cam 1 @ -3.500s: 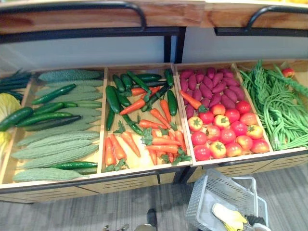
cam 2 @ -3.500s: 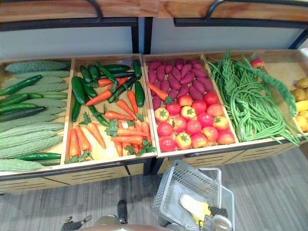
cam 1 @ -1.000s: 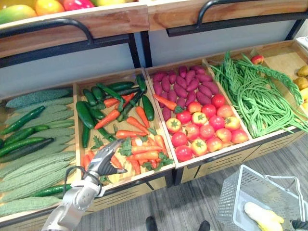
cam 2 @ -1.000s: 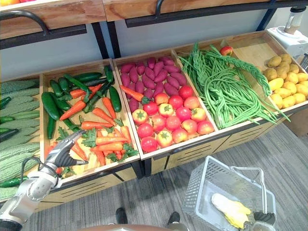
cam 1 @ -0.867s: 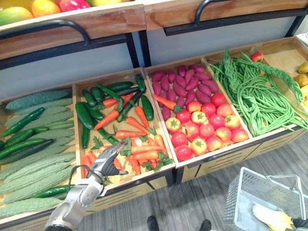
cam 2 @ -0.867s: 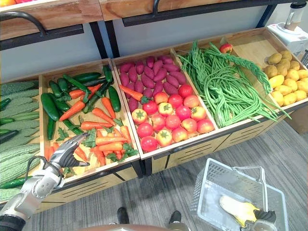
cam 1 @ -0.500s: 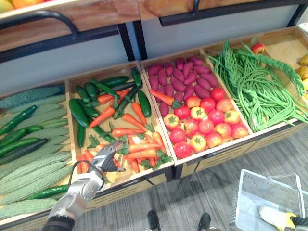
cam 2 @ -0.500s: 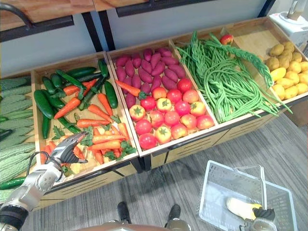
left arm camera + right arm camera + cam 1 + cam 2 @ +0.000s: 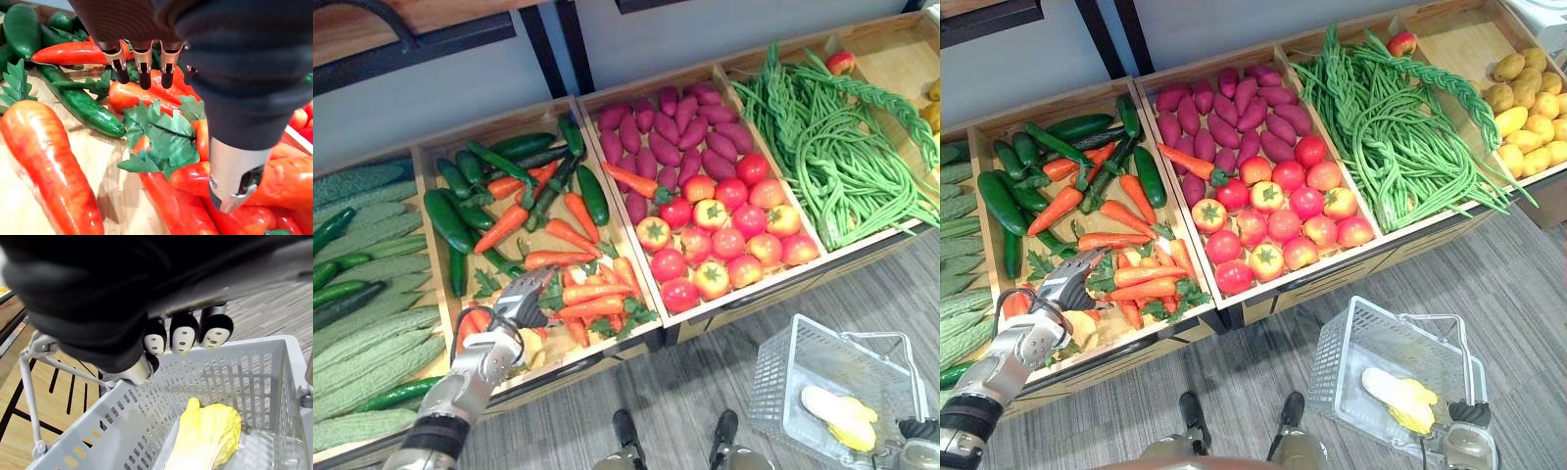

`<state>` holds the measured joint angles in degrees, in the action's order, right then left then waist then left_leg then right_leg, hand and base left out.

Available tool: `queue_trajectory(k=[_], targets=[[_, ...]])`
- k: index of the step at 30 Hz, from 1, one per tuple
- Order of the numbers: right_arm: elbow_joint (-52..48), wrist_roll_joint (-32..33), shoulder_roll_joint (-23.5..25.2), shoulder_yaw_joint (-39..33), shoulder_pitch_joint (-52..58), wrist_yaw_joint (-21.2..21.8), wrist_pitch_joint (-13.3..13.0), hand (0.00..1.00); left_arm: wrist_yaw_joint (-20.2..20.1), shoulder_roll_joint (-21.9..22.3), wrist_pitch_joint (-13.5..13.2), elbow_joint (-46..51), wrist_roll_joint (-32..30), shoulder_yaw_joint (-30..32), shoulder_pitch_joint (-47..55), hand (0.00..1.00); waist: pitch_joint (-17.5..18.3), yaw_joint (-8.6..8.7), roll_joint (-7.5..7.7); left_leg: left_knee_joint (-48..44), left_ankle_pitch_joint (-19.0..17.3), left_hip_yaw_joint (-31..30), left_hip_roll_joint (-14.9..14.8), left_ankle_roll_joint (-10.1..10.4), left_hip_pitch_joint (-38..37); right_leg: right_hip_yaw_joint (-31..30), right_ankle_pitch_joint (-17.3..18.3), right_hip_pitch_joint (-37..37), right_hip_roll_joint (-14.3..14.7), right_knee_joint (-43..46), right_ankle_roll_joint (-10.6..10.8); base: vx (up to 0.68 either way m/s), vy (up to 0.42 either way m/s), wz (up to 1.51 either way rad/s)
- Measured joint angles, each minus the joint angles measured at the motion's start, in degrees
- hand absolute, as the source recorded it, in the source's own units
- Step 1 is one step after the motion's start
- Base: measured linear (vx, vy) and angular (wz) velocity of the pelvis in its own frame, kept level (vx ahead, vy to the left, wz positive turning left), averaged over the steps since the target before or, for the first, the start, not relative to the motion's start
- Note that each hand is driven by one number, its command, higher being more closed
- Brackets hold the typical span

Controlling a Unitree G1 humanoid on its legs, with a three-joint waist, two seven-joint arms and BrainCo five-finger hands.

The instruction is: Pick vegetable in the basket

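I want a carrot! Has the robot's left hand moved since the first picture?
Yes. The left hand came up from below the crate to over its carrots.

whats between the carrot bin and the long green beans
One bin: purple sweet potatoes at the back, tomatoes at the front, and a stray carrot lying at the sweet potatoes' left edge. Both eye views show it.

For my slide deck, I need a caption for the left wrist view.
Left hand, fingers straight, hovers over leafy-topped carrots and a green cucumber.
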<state>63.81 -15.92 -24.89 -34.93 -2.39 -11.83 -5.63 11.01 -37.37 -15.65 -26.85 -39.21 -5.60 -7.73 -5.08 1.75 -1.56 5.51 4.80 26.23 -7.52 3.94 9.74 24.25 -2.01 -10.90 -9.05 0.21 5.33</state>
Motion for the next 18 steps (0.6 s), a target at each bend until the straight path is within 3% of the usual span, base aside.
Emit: queue_trajectory(k=[6,11,18], targets=[[-0.02,0.0,0.0,0.04,-1.55,-0.02,-0.03,1.0,0.07,0.08,-0.01,0.0,-0.05,0.02,-0.04,0.0,-0.76,0.08,0.23,0.01,-0.01,1.44,-0.08,-0.01,-0.01,-1.41,-0.8,-0.88,0.09,-0.22,-0.33,0.0,-0.007,-0.12],[-0.02,0.01,0.0,0.2,-1.73,-0.1,-0.01,1.0,0.09,0.29,-0.1,0.0,-0.4,-0.75,-0.25,0.0,-2.18,1.31,0.37,0.08,0.06,1.74,-0.12,-0.09,-0.03,-1.8,-1.11,-1.0,0.06,-0.32,-0.3,0.01,-0.003,-0.02],[-0.2,0.0,0.02,1.74,-1.62,-0.15,0.02,1.0,0.09,1.46,-0.39,-0.36,-0.41,-3.13,-1.28,0.0,-2.42,1.22,0.41,0.01,0.05,2.88,-0.15,-0.09,0.5,-2.86,-1.95,-1.93,0.32,-1.22,-0.41,0.04,-0.006,-0.08]])
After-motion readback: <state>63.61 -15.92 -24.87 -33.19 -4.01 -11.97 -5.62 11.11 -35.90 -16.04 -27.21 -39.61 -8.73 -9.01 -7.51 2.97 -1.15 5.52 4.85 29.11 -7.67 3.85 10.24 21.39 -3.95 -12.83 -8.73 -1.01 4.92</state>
